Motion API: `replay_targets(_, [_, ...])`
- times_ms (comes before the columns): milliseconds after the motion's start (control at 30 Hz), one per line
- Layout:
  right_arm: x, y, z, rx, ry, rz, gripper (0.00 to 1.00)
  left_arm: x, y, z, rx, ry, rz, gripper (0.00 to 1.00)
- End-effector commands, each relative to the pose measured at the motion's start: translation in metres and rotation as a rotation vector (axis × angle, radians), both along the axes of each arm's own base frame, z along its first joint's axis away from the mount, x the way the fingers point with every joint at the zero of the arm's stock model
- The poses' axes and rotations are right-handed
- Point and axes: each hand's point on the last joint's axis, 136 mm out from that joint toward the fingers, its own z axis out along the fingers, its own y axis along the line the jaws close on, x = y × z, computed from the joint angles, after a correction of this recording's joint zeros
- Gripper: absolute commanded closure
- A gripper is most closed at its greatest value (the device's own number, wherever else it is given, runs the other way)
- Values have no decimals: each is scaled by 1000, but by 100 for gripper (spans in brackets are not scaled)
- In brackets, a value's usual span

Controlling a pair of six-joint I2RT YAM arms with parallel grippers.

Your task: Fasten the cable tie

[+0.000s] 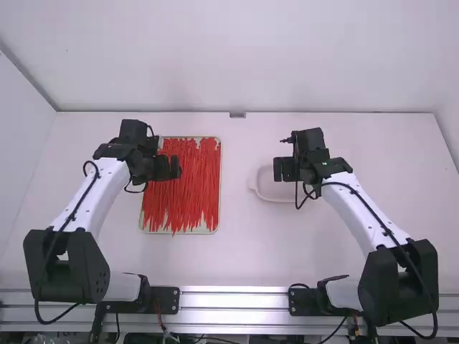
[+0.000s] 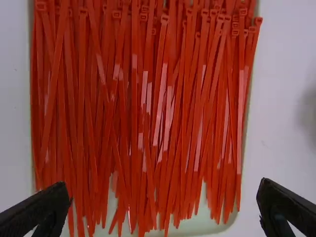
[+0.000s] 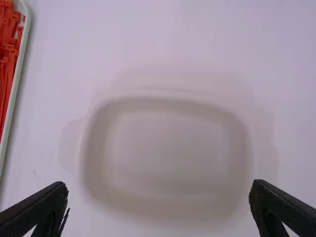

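Note:
A pile of red cable ties (image 1: 183, 185) lies on a flat tray (image 1: 218, 188) left of the table's middle. In the left wrist view the cable ties (image 2: 148, 113) run lengthwise, heads at the far end. My left gripper (image 1: 159, 168) hovers over the pile's left part, and its fingers (image 2: 37, 210) stand wide open with nothing between them. My right gripper (image 1: 287, 170) hangs above a white dish (image 1: 267, 188) right of the middle. That dish (image 3: 165, 150) holds nothing, and the right fingers (image 3: 281, 207) are spread wide open.
The tray's rim (image 3: 15, 84) and a few tie heads show beside the dish. Bare white table lies around the tray and the dish. A metal rail (image 1: 229, 297) runs along the near edge by the arm bases.

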Motion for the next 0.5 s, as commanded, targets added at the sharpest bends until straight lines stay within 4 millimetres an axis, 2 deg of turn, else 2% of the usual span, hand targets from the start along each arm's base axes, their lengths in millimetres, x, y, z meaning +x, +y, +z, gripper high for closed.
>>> replay_targets(0, [8, 1, 10, 4, -23, -3, 2, 12, 3, 16, -4, -40, 7, 1])
replay_targets(267, [7, 3, 9, 2, -20, 5, 2, 30, 6, 51, 26, -120, 20, 1])
replay_targets(467, [8, 3, 9, 1, -23, 4, 2, 39, 7, 62, 83, -83, 20, 1])
